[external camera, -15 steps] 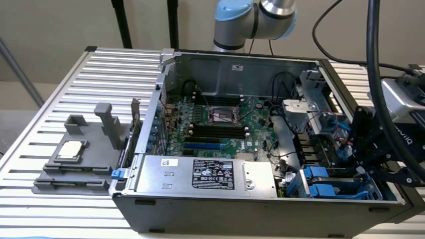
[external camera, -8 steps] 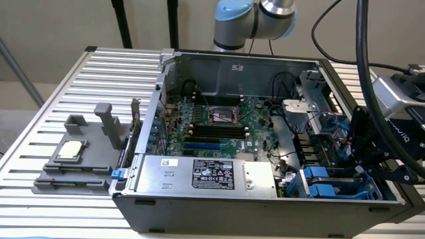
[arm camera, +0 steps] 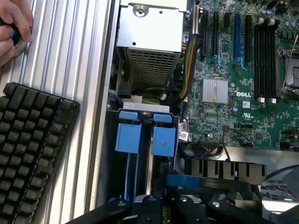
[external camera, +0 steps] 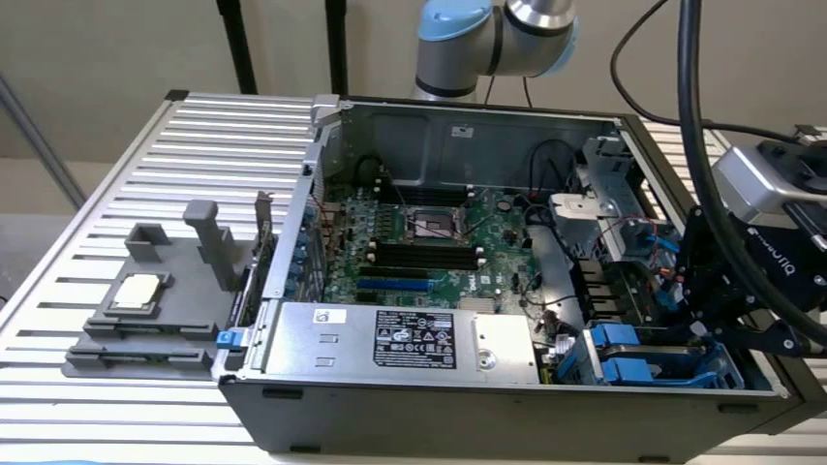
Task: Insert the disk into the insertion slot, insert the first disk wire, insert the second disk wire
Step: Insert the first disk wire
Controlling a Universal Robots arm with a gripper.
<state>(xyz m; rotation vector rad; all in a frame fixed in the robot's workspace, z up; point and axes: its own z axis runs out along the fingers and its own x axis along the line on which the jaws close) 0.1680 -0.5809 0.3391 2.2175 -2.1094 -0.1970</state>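
**A:** Entry one, the disk. Where is it sitting?

**B:** The disk [arm camera: 163, 140] is sitting down inside the insertion slot [arm camera: 140, 105], with its blue carrier frame facing outward. The slot is occupying the corner of the computer case [external camera: 517, 417] at the exterior view's right, just beside the power supply [external camera: 413, 339].

**A:** Entry two, the pincer?

**B:** The pincer [arm camera: 184, 203] is hanging over that same corner, just above the slot. A blue strip [arm camera: 182, 180] is lying right at it. I cannot tell whether the pincer is wide, narrow or gripping that strip.

**A:** Remaining stock?

**B:** The motherboard [external camera: 427, 242] is lying exposed inside the case. A grey fixture tray [external camera: 142, 329] is standing near the table [external camera: 232, 126] edge at the exterior view's left, carrying a processor chip [external camera: 136, 291]. A black keyboard [arm camera: 28, 149] is lying on the table beside the case. A person's hand [arm camera: 11, 28] is resting on a blue-lit knob [arm camera: 14, 33] close to the keyboard.
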